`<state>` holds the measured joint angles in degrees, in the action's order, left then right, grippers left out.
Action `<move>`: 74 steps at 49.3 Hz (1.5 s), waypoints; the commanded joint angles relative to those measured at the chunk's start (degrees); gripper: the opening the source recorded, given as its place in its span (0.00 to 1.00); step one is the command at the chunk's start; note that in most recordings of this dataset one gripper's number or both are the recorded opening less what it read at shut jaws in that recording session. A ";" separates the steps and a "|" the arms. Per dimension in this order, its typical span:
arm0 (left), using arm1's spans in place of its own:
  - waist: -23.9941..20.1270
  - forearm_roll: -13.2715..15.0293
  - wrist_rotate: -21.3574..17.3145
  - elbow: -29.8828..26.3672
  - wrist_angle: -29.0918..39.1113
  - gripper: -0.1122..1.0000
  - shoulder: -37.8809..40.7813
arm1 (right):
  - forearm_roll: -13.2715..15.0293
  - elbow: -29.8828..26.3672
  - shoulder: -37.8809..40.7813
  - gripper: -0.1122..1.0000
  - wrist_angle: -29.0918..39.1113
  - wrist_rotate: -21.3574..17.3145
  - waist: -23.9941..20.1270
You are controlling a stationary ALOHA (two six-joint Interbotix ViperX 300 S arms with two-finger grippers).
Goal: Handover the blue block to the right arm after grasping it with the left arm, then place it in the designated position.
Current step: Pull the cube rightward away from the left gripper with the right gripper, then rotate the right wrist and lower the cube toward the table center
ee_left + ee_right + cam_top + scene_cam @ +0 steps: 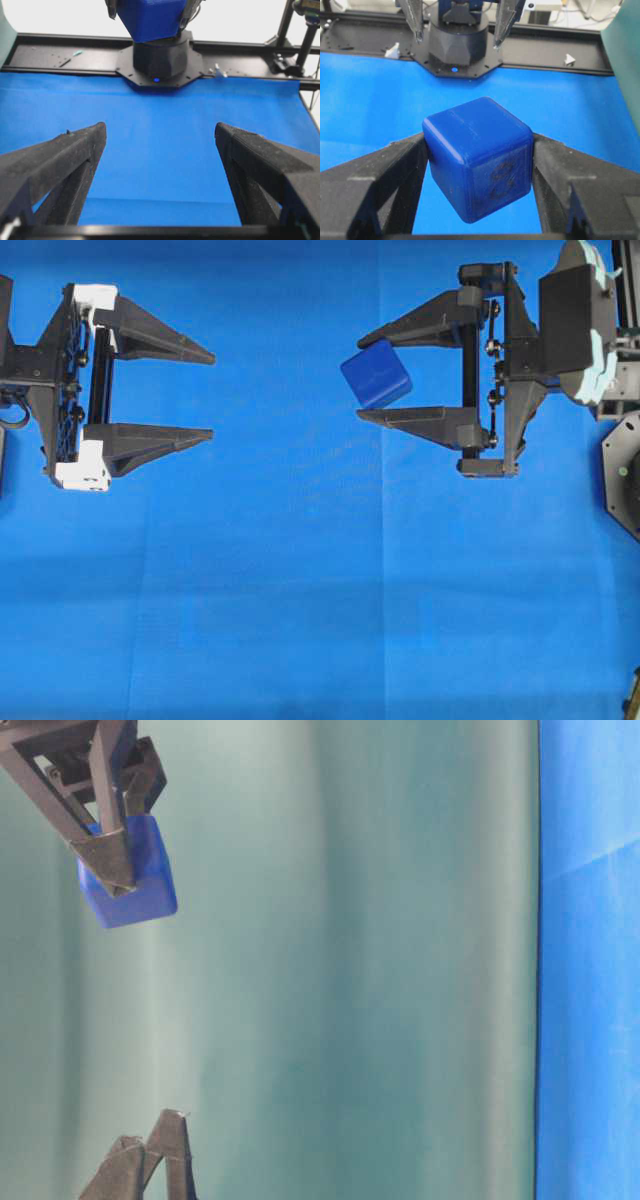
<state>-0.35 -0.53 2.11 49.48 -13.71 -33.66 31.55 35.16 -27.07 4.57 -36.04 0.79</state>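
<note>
The blue block (376, 374) is a small dark-blue cube with rounded edges. It is clamped, tilted, between the tips of my right gripper (372, 377), above the blue cloth. The right wrist view shows the block (479, 156) held by both fingers, an embossed mark on its near face. The table-level view shows the block (132, 875) in those fingers. My left gripper (211, 395), with white blocks on its frame, is open and empty at the left, well apart from the block. Its view shows open fingers (75, 155) over bare cloth and the block (150, 17) at the top.
The blue cloth (300, 590) covers the table. The right arm's black base (160, 62) stands at the far edge in the left wrist view. The left arm's base (457, 42) stands at the far edge in the right wrist view. A green backdrop (350, 970) fills the table-level view.
</note>
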 commanded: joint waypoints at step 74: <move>-0.09 0.09 -0.09 -1.23 -0.62 0.94 -0.26 | -2.99 -0.70 -0.62 0.59 28.92 0.09 -7.21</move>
<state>-0.44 -0.53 2.11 49.39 -13.80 -33.75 28.56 35.07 -27.16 33.66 -36.04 -6.24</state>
